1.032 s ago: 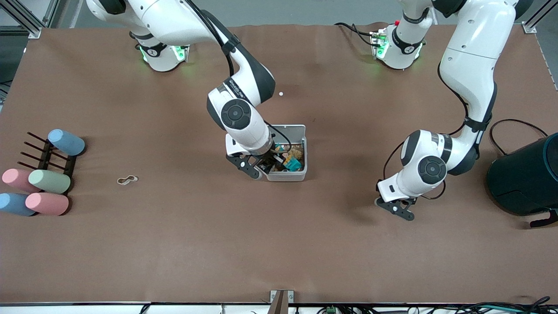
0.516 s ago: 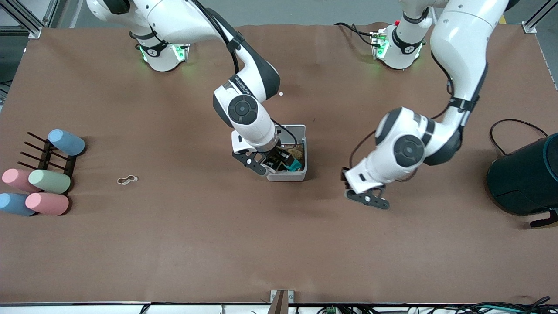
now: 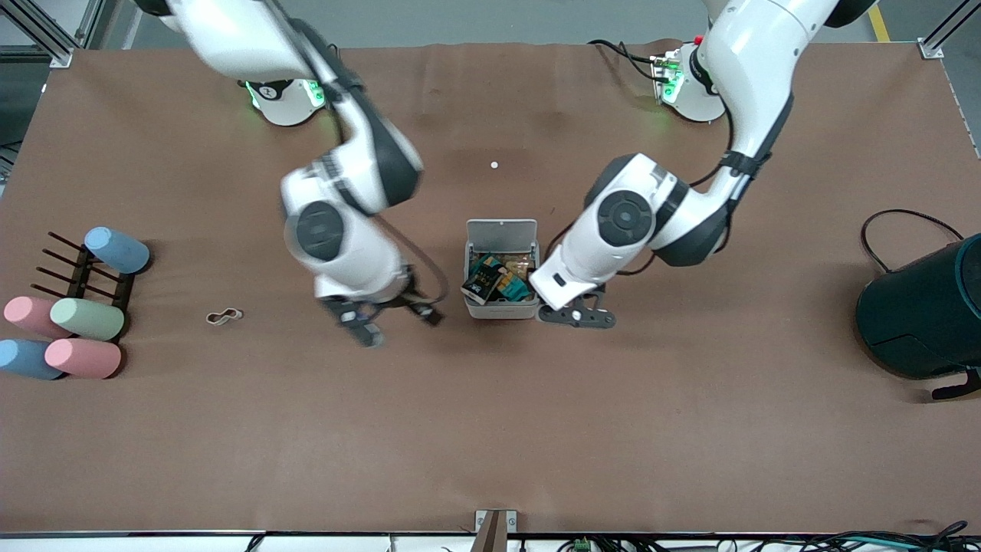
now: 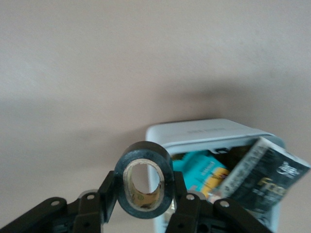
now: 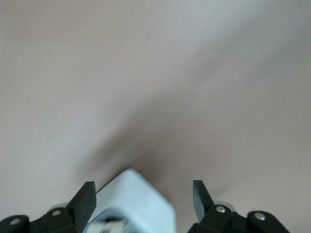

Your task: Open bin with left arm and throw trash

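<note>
The white bin (image 3: pixel 502 310) stands mid-table with its lid (image 3: pixel 502 229) swung open. The black snack wrapper (image 3: pixel 481 282) leans in it over colourful scraps. My left gripper (image 3: pixel 576 316) is beside the bin, toward the left arm's end. In the left wrist view my left gripper (image 4: pixel 144 187) is shut on the black tape ring (image 4: pixel 145 149), with the bin (image 4: pixel 194 130) and wrapper (image 4: pixel 265 177) just ahead. My right gripper (image 3: pixel 392 323) is open and empty, over the table toward the right arm's end; in its wrist view (image 5: pixel 143 191) a bin corner (image 5: pixel 136 201) shows. The pale band loop (image 3: pixel 224 316) lies on the table.
Pastel cylinders (image 3: pixel 86 318) lie on and around a black rack (image 3: pixel 80 268) at the right arm's end. A large dark teal container (image 3: pixel 923 310) with a black cable stands at the left arm's end. A tiny white speck (image 3: pixel 494 165) lies farther from the front camera than the bin.
My right gripper has left the bin and moved toward the right arm's end, leaving the wrapper in the bin. My left gripper has swept in with the tape ring to the bin's side.
</note>
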Robot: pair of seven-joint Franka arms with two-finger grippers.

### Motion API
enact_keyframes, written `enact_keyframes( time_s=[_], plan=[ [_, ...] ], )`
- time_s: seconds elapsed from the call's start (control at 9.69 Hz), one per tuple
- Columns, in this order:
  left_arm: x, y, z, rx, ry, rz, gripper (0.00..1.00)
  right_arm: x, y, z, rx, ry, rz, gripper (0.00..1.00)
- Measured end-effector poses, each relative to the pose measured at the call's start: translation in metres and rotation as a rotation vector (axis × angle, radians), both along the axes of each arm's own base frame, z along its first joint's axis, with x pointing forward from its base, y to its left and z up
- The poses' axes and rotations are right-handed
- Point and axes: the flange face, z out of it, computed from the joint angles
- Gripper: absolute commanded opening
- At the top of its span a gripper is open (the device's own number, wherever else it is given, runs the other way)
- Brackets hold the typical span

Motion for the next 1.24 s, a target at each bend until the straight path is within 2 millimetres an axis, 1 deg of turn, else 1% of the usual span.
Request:
enact_keyframes(
  time_s=[0.1, 0.21, 0.31, 0.41, 0.52, 0.62, 0.72, 0.83, 1.03, 1.24],
  plan=[
    [-0.007, -0.011, -0.006, 0.003, 0.014, 0.014, 0.05, 0.005, -0.057, -0.004, 0.000, 0.004, 0.052, 0.89],
    [-0.014, -0.020, -0.012, 0.007, 0.026, 0.024, 0.13, 0.003, -0.119, -0.018, 0.003, 0.013, 0.119, 0.92],
    [-0.019, -0.027, -0.016, 0.010, 0.034, 0.031, 0.25, -0.001, -0.183, -0.035, 0.012, 0.023, 0.192, 0.94],
    [-0.021, -0.030, -0.019, 0.012, 0.039, 0.035, 0.38, -0.007, -0.242, -0.054, 0.027, 0.022, 0.266, 0.96],
    [-0.020, -0.029, -0.021, 0.014, 0.041, 0.037, 0.50, -0.014, -0.291, -0.073, 0.038, 0.001, 0.335, 0.97],
    [-0.019, -0.027, -0.024, 0.018, 0.042, 0.038, 0.67, -0.022, -0.327, -0.091, 0.038, -0.029, 0.397, 0.97],
    [-0.019, -0.027, -0.025, 0.028, 0.033, 0.031, 1.00, -0.030, -0.347, -0.109, 0.030, -0.048, 0.434, 0.98],
    [-0.019, -0.027, -0.026, 0.045, 0.017, 0.014, 1.00, -0.034, -0.352, -0.126, 0.018, -0.046, 0.458, 0.98],
    [-0.021, -0.029, -0.031, 0.061, 0.010, -0.004, 1.00, -0.040, -0.351, -0.161, 0.009, -0.006, 0.477, 0.98],
    [-0.022, -0.030, -0.032, 0.062, 0.010, -0.007, 1.00, -0.047, -0.356, -0.182, -0.015, 0.034, 0.513, 0.98]
  ],
)
